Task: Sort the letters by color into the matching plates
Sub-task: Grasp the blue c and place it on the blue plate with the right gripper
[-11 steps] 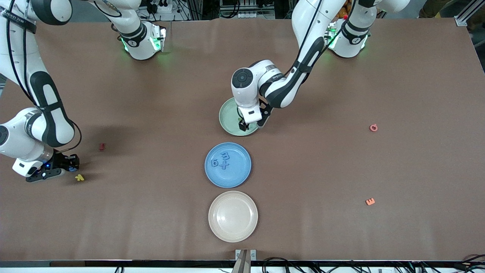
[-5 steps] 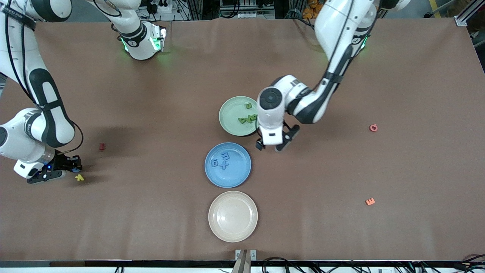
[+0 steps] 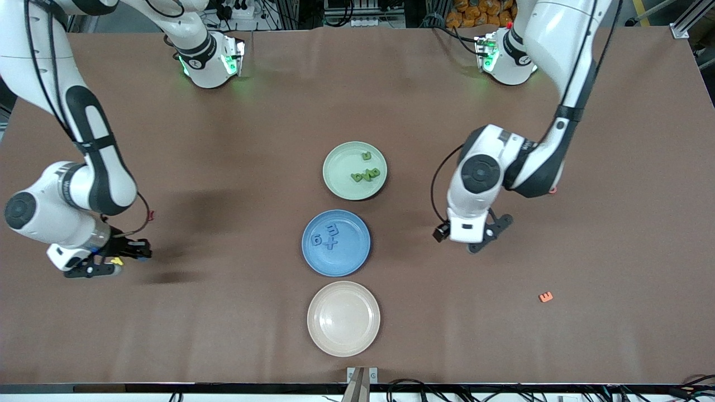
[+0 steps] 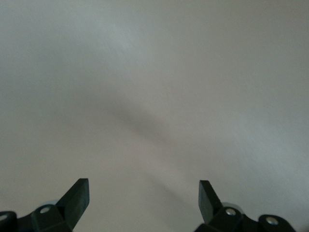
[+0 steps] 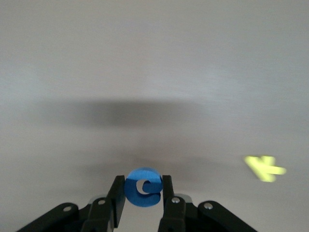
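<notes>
My right gripper (image 3: 142, 252) is shut on a blue letter (image 5: 143, 187) and holds it well above the table at the right arm's end, beside a yellow letter (image 5: 264, 168) that also shows in the front view (image 3: 117, 261). My left gripper (image 3: 472, 239) is open and empty over bare table, between the plates and the left arm's end; its fingers (image 4: 77, 197) frame only table. The pale green plate (image 3: 339, 167) holds several green letters (image 3: 366, 175). The blue plate (image 3: 351, 255) holds three blue letters (image 3: 327, 237).
An empty cream plate (image 3: 343, 318) lies nearest the front camera, in line with the other two plates. An orange letter (image 3: 546, 297) lies toward the left arm's end. A pink letter (image 3: 553, 190) peeks out from under the left arm. A small red letter (image 3: 151, 214) lies near the right gripper.
My left gripper has left the green plate and swung toward the left arm's end, uncovering the green letters. My right gripper has shifted with the blue letter, now over the yellow letter's spot.
</notes>
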{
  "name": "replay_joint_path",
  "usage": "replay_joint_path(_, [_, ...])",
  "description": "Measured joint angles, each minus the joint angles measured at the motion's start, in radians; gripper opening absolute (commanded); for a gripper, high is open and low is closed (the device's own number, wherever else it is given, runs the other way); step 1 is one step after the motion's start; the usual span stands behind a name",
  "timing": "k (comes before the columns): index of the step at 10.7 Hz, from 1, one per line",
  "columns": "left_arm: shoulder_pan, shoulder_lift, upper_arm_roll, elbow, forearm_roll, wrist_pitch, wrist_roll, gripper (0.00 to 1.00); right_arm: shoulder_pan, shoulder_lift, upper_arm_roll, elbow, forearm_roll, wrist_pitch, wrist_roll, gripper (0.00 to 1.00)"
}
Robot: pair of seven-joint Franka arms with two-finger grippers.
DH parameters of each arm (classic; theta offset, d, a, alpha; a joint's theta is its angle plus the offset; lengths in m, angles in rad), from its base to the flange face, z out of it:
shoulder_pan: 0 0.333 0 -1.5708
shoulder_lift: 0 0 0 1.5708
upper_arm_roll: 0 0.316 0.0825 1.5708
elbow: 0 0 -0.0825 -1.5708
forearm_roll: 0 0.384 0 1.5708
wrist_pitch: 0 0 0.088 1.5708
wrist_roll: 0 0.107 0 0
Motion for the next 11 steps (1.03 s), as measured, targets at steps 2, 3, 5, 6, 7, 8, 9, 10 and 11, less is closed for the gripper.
replay_joint_path(2, [0.065, -0.002, -0.001, -0.004, 0.0, -0.008, 0.096, 1.0, 0.071, -0.003, 0.032, 0.008, 0.013, 0.0, 0.189, 0.24])
replay_joint_path(3, [0.094, -0.006, -0.002, -0.003, 0.0, -0.028, 0.155, 1.0, 0.111, -0.004, 0.037, 0.013, 0.035, 0.0, 0.26, 0.24])
replay_joint_path(5, [0.161, -0.044, -0.006, 0.0, 0.0, -0.094, 0.311, 1.0, 0.212, -0.005, 0.04, 0.024, 0.077, 0.0, 0.391, 0.24])
replay_joint_path(6, [0.192, -0.074, -0.009, -0.003, 0.0, -0.139, 0.393, 1.0, 0.265, -0.005, 0.04, 0.032, 0.083, 0.0, 0.469, 0.25])
replay_joint_path(7, [0.221, -0.104, -0.01, -0.019, -0.001, -0.17, 0.464, 1.0, 0.315, -0.005, 0.04, 0.04, 0.086, 0.0, 0.555, 0.25])
replay_joint_path(8, [0.244, -0.135, -0.011, -0.05, -0.006, -0.18, 0.51, 1.0, 0.362, -0.004, 0.04, 0.051, 0.089, 0.001, 0.65, 0.25])
replay_joint_path(9, [0.271, -0.176, -0.017, -0.097, -0.026, -0.18, 0.565, 1.0, 0.407, -0.001, 0.04, 0.067, 0.091, 0.001, 0.735, 0.25])
replay_joint_path(10, [0.304, -0.231, -0.023, -0.153, -0.064, -0.18, 0.646, 1.0, 0.454, 0.008, 0.04, 0.089, 0.091, 0.001, 0.807, 0.25])
replay_joint_path(11, [0.328, -0.291, -0.025, -0.203, -0.094, -0.18, 0.713, 1.0, 0.498, 0.026, 0.04, 0.115, 0.092, 0.001, 0.868, 0.25])
